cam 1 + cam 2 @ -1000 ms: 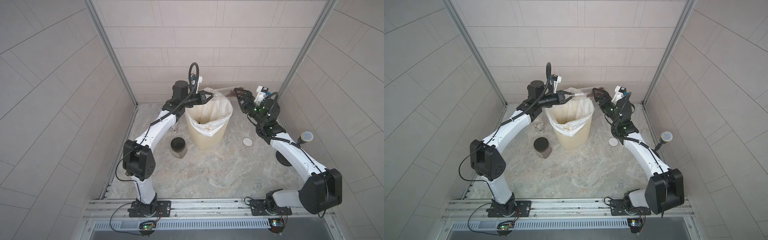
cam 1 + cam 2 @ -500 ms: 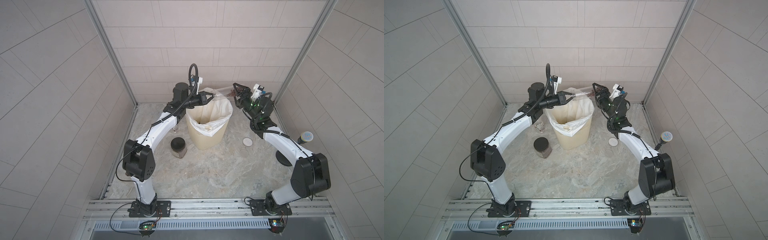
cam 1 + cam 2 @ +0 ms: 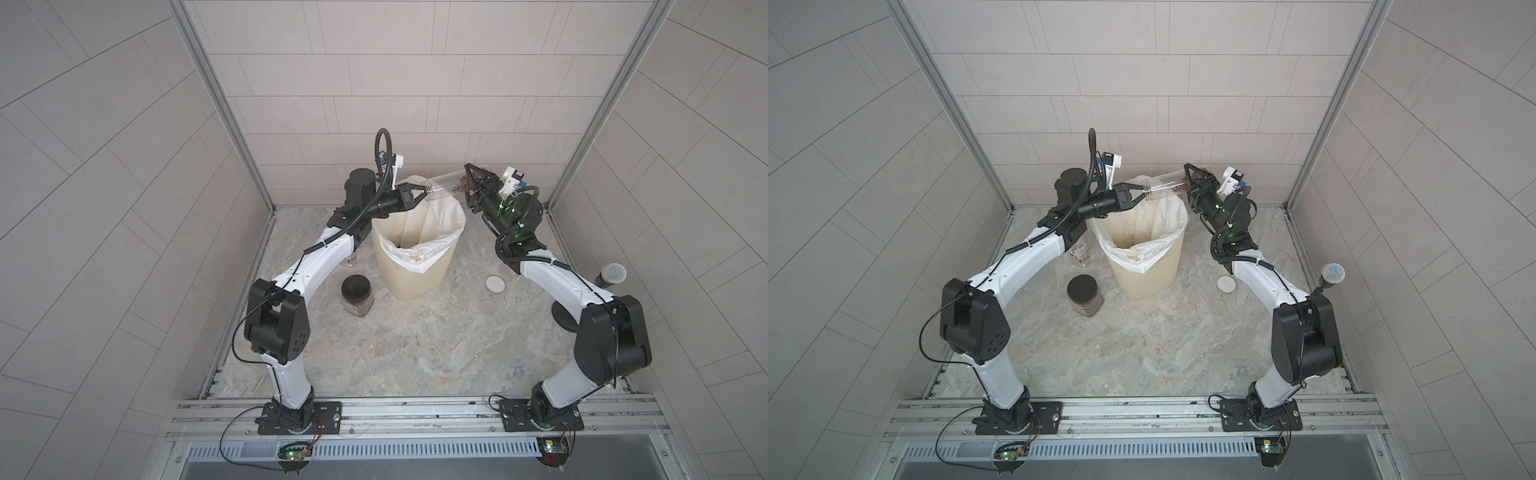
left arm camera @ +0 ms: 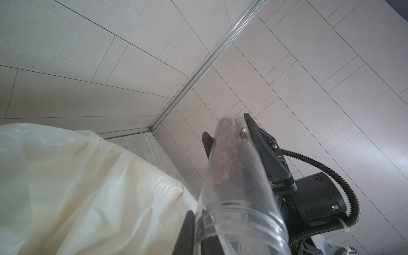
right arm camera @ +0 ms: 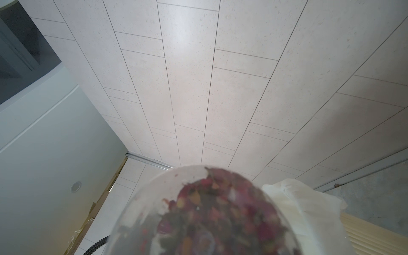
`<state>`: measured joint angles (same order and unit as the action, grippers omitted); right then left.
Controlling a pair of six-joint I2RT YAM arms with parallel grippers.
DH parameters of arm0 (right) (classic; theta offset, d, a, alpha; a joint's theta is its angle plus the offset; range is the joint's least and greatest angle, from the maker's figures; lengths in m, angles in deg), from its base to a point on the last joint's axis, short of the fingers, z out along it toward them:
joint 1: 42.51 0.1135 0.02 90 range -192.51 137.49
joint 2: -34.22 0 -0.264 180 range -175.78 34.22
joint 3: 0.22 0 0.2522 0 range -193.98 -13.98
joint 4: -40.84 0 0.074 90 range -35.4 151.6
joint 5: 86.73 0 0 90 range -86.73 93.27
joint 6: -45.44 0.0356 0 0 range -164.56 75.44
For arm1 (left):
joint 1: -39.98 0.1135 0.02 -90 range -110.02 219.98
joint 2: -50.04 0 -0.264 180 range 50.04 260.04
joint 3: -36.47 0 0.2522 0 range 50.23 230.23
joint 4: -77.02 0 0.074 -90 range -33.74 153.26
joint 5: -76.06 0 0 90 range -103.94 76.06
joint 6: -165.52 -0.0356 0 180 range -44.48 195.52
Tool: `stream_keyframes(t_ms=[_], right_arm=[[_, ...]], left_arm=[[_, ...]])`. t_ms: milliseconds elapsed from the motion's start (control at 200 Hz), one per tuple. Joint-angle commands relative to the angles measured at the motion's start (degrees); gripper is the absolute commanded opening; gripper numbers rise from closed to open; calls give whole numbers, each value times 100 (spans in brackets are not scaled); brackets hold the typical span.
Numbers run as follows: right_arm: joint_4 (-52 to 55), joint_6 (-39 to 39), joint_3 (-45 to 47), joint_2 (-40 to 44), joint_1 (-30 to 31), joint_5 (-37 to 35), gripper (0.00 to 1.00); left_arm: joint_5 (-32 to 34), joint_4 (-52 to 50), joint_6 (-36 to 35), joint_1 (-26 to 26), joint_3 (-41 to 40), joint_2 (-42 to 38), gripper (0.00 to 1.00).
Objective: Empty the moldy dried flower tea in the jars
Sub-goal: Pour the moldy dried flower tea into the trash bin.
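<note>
Two-arm hold of the tall jar (image 3: 444, 189) (image 3: 1163, 189), which lies nearly level above the far rim of the cream ribbed bin (image 3: 415, 282), its open mouth over the white liner (image 3: 444, 224). The left pincer (image 3: 424, 192) (image 3: 1143, 192) is closed on the rim of the jar's mouth. The right pincer (image 3: 473, 185) (image 3: 1192, 183) is clamped across the closed end, with its fingers (image 4: 265, 154) pressed against opposite sides of the clear wall. The dried flower tea (image 3: 462, 187) (image 4: 227, 161) (image 5: 220, 209), dark red-brown, sits packed in that closed end only. On the bench (image 3: 415, 353), a black-lidded jar (image 3: 356, 295) with a dark mass inside stands upright beside the bin on the left arm's side. A small clear jar (image 3: 1079, 253) is partly hidden under the left arm. A white lid (image 3: 495, 284) lies flat on the right arm's side.
</note>
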<state>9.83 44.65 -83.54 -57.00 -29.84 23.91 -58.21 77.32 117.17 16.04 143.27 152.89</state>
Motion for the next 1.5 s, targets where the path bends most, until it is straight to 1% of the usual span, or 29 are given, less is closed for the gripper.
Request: stream_keyframes(t_ms=[0, 95, 135, 200, 245, 315, 390, 495, 655, 831, 1036, 1161, 1266, 1336, 1441, 1496], right_arm=[[-411, 253, -173, -14, -40, 98, 50], [-359, 198, -141, 21, -95, 115, 50], [-303, 141, -124, 41, -115, 124, 50], [-178, 12, -102, 86, -133, 140, 50], [-87, -87, -95, 104, -133, 159, 50], [-7, -188, -95, 118, -132, 201, 50], [163, -349, -97, 130, -133, 259, 50], [586, -827, -93, 259, -133, 316, 50], [1725, -2099, -241, 540, -99, 275, 49], [2803, -3227, -515, 700, 11, 196, 50], [4041, -4675, -972, 790, 361, -266, 49], [4719, -5757, -1325, 797, 676, -761, 49], [5014, -6796, -1532, 816, 1029, -1255, 49], [4933, -7506, -1540, 849, 1239, -1435, 50], [4533, -8071, -1396, 895, 1385, -1429, 50], [4486, -8293, -1408, 886, 1459, -1587, 50]], left_arm=[[-197, 162, 83, -42, -49, -241, 12], [-25, -146, 19, -31, -33, -319, 29], [203, -406, -229, -32, -8, -385, 42], [616, -1108, -565, -34, 96, -509, 58], [820, -1469, -780, -25, 171, -565, 64], [999, -1830, -956, -13, 228, -650, 68], [1127, -2053, -1061, 27, 224, -754, 69], [1365, -2362, -1258, 81, 160, -939, 69], [1618, -2530, -1403, 220, -79, -1295, 69], [1648, -2476, -1329, 448, -450, -1603, 69], [1617, -2389, -1307, 600, -951, -1944, 69], [1641, -2382, -1284, 731, -1209, -2144, 69], [1658, -2382, -1261, 834, -1365, -2291, 69], [1655, -2349, -1238, 873, -1457, -2368, 69], [1569, -2325, -1209, 890, -1535, -2416, 69], [1562, -2312, -1198, 891, -1581, -2434, 69]])
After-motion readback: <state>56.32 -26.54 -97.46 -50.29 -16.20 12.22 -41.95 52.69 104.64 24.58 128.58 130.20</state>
